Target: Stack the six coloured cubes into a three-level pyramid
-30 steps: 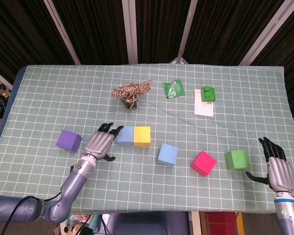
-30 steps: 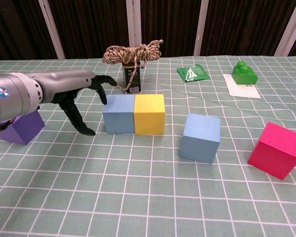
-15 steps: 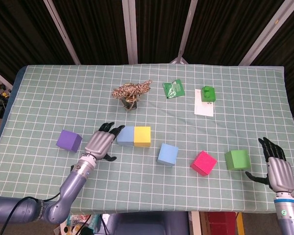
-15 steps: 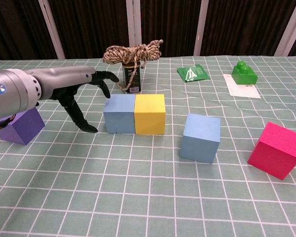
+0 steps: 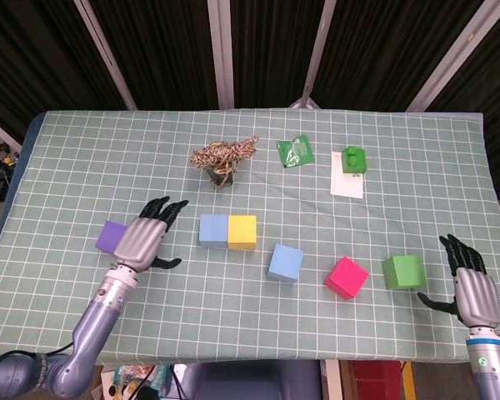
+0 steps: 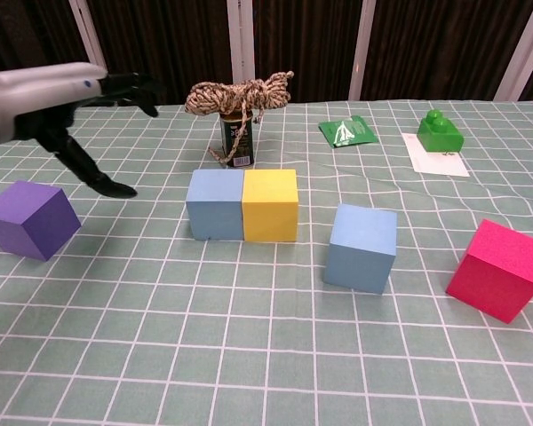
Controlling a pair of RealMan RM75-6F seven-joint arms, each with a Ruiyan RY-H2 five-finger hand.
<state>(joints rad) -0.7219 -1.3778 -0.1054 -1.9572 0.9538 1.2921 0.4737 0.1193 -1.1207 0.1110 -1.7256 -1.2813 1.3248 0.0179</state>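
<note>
Purple foam-like cube [image 5: 111, 237], left of frame centre, just beside left hand [image 5: 142, 241], fingers spread, empty. Probably light, slightly soft, matte; best pinched across opposite flat faces. Right hand [image 5: 470, 287] spread, empty, lower right.

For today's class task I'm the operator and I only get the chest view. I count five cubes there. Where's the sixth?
Observer: The green cube sits near the table's right end, just right of the pink cube.
Operator: Is the right hand anywhere near it?
Observer: Yes, the right hand is just right of it, fingers spread, holding nothing, not touching the cube.
Operator: And where does the left hand sit relative to the purple cube?
Observer: From above, the left hand is open and overlaps the purple cube's right edge, clear of the blue and yellow pair.
</note>
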